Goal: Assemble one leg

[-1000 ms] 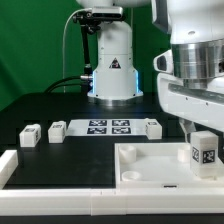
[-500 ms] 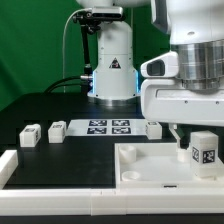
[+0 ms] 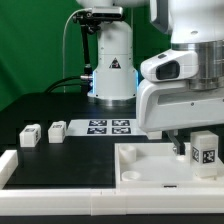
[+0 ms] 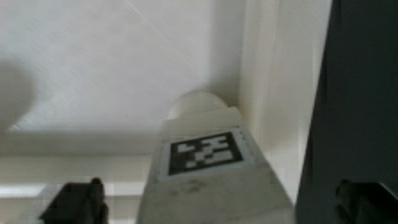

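A leg (image 3: 205, 150), a small white block with a black-and-white tag, stands upright in the large white tray-shaped piece (image 3: 150, 170) near its corner at the exterior view's right. My gripper (image 4: 217, 205) is low over it and open. In the wrist view the leg (image 4: 208, 160) stands between my two dark fingers (image 4: 75, 205), with a gap on each side. One finger (image 3: 181, 147) shows just left of the leg in the exterior view. Two more legs (image 3: 30, 135) (image 3: 57, 130) lie on the black table at the left.
The marker board (image 3: 108, 126) lies flat behind the tray-shaped piece. A white raised rail (image 3: 60, 192) runs along the table's front and left. The robot's base (image 3: 112, 70) stands at the back. My hand's housing (image 3: 180, 95) hides what lies behind it.
My hand has turned in place and now hides more of the small white block beside the marker board. The leg in the tray-shaped piece has not moved.
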Tool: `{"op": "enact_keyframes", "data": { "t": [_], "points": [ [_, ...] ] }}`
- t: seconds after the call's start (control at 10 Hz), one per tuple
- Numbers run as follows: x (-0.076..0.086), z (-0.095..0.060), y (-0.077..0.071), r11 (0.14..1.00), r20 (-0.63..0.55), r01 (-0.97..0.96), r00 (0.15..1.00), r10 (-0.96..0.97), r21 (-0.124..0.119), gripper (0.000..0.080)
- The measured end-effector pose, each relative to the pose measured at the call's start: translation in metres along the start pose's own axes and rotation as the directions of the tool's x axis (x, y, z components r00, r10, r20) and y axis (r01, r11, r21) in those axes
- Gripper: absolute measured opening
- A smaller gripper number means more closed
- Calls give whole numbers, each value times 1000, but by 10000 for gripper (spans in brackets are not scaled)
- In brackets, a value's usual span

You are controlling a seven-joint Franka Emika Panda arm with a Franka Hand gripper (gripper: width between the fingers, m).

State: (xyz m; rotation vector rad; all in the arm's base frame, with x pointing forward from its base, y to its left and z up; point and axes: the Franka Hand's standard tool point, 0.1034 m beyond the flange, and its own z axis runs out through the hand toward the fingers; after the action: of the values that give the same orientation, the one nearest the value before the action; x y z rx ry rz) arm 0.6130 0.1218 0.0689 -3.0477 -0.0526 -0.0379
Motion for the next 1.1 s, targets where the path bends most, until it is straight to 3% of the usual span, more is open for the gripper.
{"op": "enact_keyframes", "data": {
  "t": [0.1,0.3,0.6,0.7,1.0,1.1],
  "points": [
    [0,0,0,1000,0,-1,1000,1,0,636],
    [0,0,1,1000,0,-1,1000,1,0,286],
    [0,0,1,999,0,-34,999,34,0,291],
    [1,0,1,979,-2,-203,979,203,13,291],
    [1,0,1,786,-1,-618,786,618,9,291],
    [1,1,1,678,3,-735,678,735,9,291]
  ]
}}
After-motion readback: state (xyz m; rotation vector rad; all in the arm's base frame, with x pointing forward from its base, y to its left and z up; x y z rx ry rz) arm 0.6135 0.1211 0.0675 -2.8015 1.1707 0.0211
